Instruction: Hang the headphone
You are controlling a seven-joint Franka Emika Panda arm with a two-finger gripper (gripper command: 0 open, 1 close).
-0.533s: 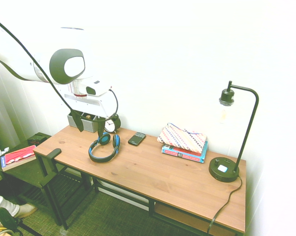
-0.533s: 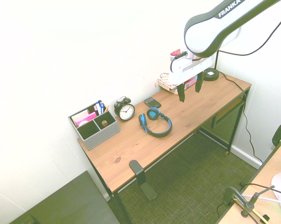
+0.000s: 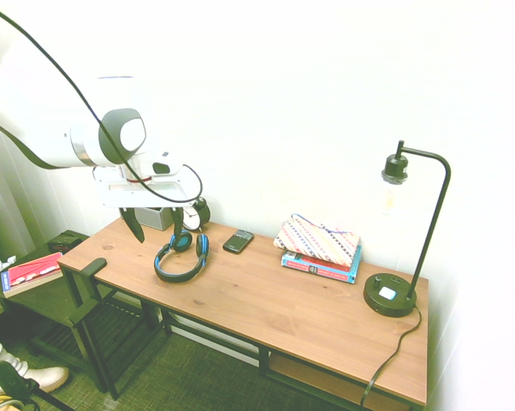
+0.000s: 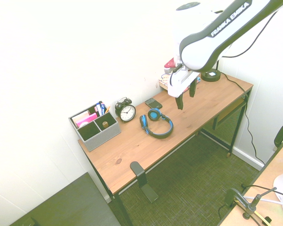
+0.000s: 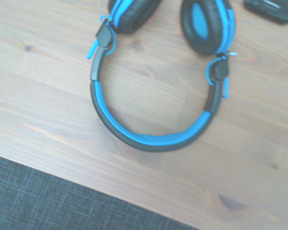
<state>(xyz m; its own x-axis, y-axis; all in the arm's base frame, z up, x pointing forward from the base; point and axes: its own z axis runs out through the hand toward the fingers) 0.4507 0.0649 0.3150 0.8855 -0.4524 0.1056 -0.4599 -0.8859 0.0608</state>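
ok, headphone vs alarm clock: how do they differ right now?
The headphone lies flat on the desk; the alarm clock stands upright behind it. The headphone is black with bright blue trim; the alarm clock is black with a white face. Neither is touched by the open gripper.

The headphone (image 4: 156, 124) lies flat on the counter (image 4: 132, 150), in front of the alarm clock (image 4: 126, 111) and the phone (image 4: 153, 103), near the front edge.

Harsh, even light bleaches the white walls (image 3: 309, 94) in both wide views, leaving a greenish cast at the frame edges. The close view of the pale wooden surface (image 5: 48, 115) is soft, slightly blurred and nearly shadowless.
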